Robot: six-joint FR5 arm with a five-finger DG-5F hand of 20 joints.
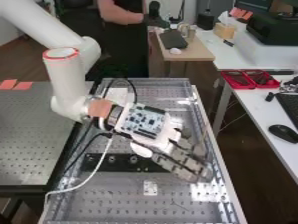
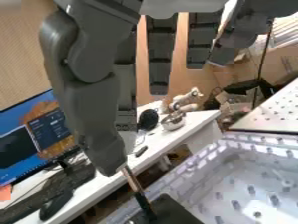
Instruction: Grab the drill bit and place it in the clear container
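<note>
Pinching the drill bit (image 2: 135,184) at its fingertips, the hand (image 1: 181,162) is pointing toward four o'clock in the high view. It is probably securing the grasp; placing is now requiring a steady lift, then release inside the clear container (image 2: 207,165).

There is one drill bit (image 2: 134,182) and one clear container (image 2: 199,167). At the left lie two orange notes (image 1: 23,86). At the right are two red trays (image 1: 241,87), one mouse (image 1: 284,133), one keyboard (image 1: 289,107), one monitor (image 2: 50,130), one bowl (image 2: 173,123). Far off, one wooden table (image 1: 189,54) and one tissue box (image 1: 225,33).
</note>
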